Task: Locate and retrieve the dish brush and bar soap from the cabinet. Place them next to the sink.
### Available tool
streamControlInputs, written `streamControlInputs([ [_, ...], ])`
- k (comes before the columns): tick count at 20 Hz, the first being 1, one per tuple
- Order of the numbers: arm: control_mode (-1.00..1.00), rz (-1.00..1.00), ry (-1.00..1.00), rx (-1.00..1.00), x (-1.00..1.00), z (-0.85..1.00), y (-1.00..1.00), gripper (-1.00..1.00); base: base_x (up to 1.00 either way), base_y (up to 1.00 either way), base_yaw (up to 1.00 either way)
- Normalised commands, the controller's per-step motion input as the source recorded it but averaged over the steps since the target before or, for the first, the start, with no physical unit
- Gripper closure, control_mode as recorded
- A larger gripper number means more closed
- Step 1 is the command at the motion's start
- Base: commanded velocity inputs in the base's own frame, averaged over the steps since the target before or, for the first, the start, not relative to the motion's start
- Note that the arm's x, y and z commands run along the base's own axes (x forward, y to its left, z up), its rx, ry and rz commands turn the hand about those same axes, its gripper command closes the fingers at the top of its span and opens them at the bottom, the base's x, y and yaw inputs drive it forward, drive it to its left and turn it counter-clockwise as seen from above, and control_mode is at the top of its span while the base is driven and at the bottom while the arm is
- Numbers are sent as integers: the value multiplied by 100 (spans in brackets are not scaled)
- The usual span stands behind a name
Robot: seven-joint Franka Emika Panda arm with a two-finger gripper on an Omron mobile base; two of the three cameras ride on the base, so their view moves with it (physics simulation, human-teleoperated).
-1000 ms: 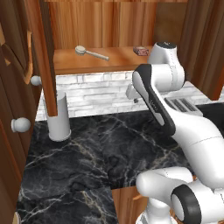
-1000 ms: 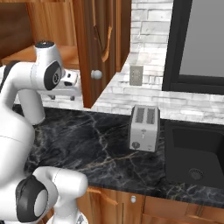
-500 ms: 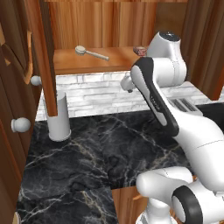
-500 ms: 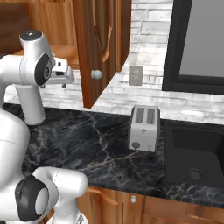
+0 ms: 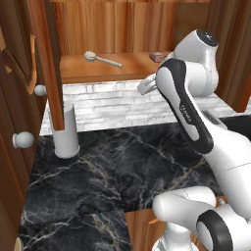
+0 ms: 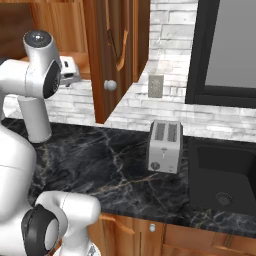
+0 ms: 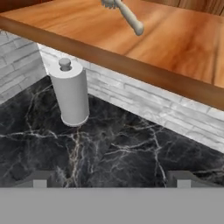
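The cream dish brush (image 5: 100, 59) lies on the cabinet's plank shelf (image 5: 98, 71), head to the left; its handle tip (image 7: 130, 18) shows at the top of the hand view. The reddish-pink bar soap (image 5: 158, 57) sits farther right on the same shelf, partly hidden behind my arm. My gripper (image 5: 144, 87) hangs just in front of and slightly below the shelf edge (image 7: 131, 70), between brush and soap. It is open, fingertips (image 7: 39, 179) wide apart with nothing between them. The reddish-brown cabinet (image 6: 107, 50) stands open. The dark sink (image 6: 225, 175) is sunk in the counter at the right.
A white paper-towel roll (image 5: 66, 131) stands on the black marble counter (image 5: 122, 166) below the shelf's left end. Open doors with pale knobs (image 5: 23, 139) flank the left side. A silver toaster (image 6: 165, 146) stands just left of the sink.
My arm has lifted, and the hand has risen from under the shelf up to about its front edge. Brush and soap have not moved.
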Motion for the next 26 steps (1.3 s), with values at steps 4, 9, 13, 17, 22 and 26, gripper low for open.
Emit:
streamControlInputs([
  [4,-100,14,-14,-2,4,33,12,-100,0,0,0],
  [9,-100,2,-7,-4,23,12,21,-100,0,0,0],
  [13,-100,-5,-3,0,45,6,21,-100,0,0,0],
  [17,-100,-9,-3,0,46,8,14,-100,0,0,0],
  [22,-100,-8,-5,5,43,0,10,-100,0,0,0],
  [26,-100,-9,-11,8,34,13,6,-100,0,0,0],
])
